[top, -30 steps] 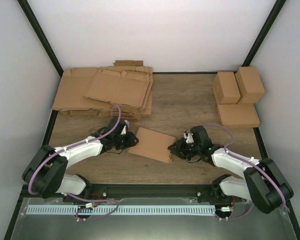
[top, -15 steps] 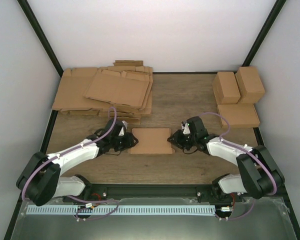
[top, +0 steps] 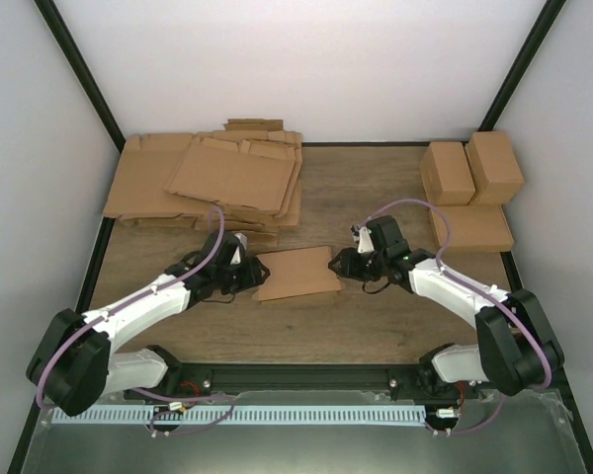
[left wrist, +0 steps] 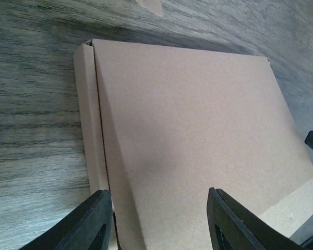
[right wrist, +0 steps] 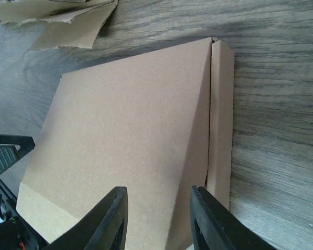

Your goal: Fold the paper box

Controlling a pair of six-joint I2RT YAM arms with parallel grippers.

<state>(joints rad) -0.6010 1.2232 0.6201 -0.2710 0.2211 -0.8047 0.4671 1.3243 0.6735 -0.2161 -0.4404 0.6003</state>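
Observation:
The paper box [top: 296,275] lies flat on the wooden table between my two arms, a plain brown closed piece with a narrow side flap along each short end. My left gripper [top: 249,276] is at its left end and my right gripper [top: 340,265] at its right end. In the left wrist view the box [left wrist: 188,130] fills the frame, and the left gripper [left wrist: 161,224] stands open over its near end, one finger by the side flap. In the right wrist view the right gripper [right wrist: 159,224] also stands open above the box [right wrist: 130,135].
A pile of flat brown cardboard sheets [top: 208,183] covers the back left of the table, and its ragged corner [right wrist: 57,21] shows in the right wrist view. Three folded boxes [top: 469,188] stand at the back right. Black frame posts rise at both back corners.
The box has turned and slid a little away from the near edge. The right gripper followed it and both grippers' jaws have widened.

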